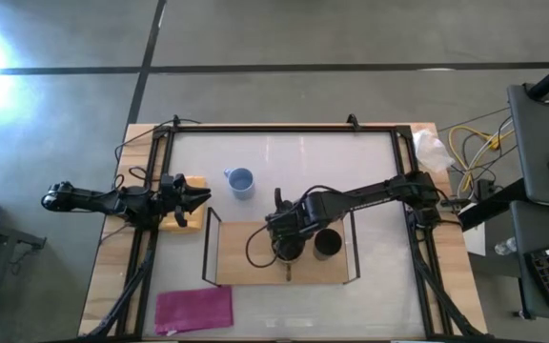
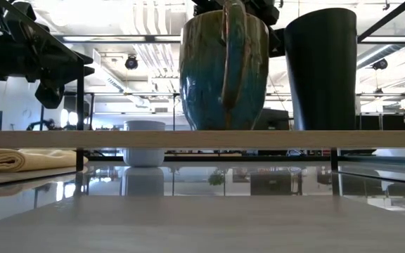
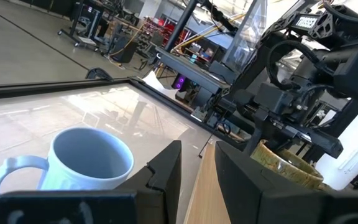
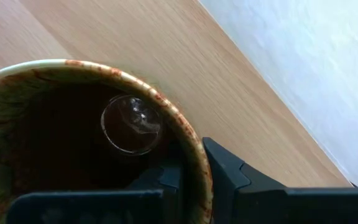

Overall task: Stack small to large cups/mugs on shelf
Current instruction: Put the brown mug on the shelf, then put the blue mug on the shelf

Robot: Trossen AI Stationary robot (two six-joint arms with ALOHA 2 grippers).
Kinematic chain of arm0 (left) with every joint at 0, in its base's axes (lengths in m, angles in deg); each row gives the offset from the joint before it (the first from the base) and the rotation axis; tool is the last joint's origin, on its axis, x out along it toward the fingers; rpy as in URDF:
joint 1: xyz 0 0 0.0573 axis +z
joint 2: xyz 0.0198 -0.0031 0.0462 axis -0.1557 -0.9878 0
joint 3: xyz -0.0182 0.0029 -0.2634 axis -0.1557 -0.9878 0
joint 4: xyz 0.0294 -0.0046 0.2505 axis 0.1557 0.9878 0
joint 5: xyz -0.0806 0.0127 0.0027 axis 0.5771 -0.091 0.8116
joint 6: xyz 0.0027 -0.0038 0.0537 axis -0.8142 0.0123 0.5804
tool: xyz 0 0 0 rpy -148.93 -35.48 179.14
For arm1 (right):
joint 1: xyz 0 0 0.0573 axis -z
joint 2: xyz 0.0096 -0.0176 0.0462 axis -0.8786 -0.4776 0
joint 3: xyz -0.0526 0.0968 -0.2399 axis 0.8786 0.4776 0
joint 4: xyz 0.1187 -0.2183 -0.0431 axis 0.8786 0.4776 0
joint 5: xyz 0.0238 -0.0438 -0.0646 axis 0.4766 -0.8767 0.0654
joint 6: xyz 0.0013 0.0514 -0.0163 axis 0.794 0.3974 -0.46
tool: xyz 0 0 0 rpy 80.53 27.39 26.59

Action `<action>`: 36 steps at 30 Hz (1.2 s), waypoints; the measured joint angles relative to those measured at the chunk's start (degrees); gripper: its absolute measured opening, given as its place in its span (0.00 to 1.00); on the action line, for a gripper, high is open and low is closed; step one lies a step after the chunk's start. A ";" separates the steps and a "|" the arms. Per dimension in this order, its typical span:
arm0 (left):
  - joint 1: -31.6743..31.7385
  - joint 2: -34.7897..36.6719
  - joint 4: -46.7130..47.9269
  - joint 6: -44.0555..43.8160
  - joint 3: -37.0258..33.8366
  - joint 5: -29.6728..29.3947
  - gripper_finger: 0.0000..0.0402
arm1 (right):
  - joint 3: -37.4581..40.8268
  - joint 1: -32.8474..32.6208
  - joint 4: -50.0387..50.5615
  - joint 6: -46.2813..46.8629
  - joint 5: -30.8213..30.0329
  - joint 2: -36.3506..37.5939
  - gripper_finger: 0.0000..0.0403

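The brown mug and the black mug stand upright side by side on the light-wood shelf board. In the low view the brown mug turns its handle to the near side, and the black mug is to its right. The light blue mug stands on the table behind the shelf. My right gripper is over the brown mug, shut on it. My left gripper is open and empty over the yellow cloth, left of the blue mug. My right gripper holds the brown mug by its rim wall, one finger inside the dark hollow and one finger outside. The fingers come from above, pointing down. The mug stands upright with its bottom on the shelf board.
Black wire uprights stand at both ends of the shelf. A pink cloth lies near the table's front left. A black frame runs round the table top. There is bare board to the left of the brown mug.
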 joint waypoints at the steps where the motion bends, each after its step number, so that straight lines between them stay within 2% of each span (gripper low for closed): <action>1: 0.02 0.00 0.02 0.00 0.00 0.02 0.21 | 0.00 0.00 0.06 0.00 0.00 0.00 0.09; 14: 0.00 0.02 0.00 0.00 0.00 0.02 0.21 | -0.02 0.00 -0.13 -0.34 -0.22 0.02 0.26; 29: 0.02 0.02 0.00 0.00 0.00 0.02 0.21 | -0.02 -0.02 -1.77 0.00 -0.73 4.89 0.33; 36: 0.00 0.02 0.00 0.00 0.00 0.00 0.21 | -2.77 0.15 -3.52 -0.55 -5.04 7.27 0.35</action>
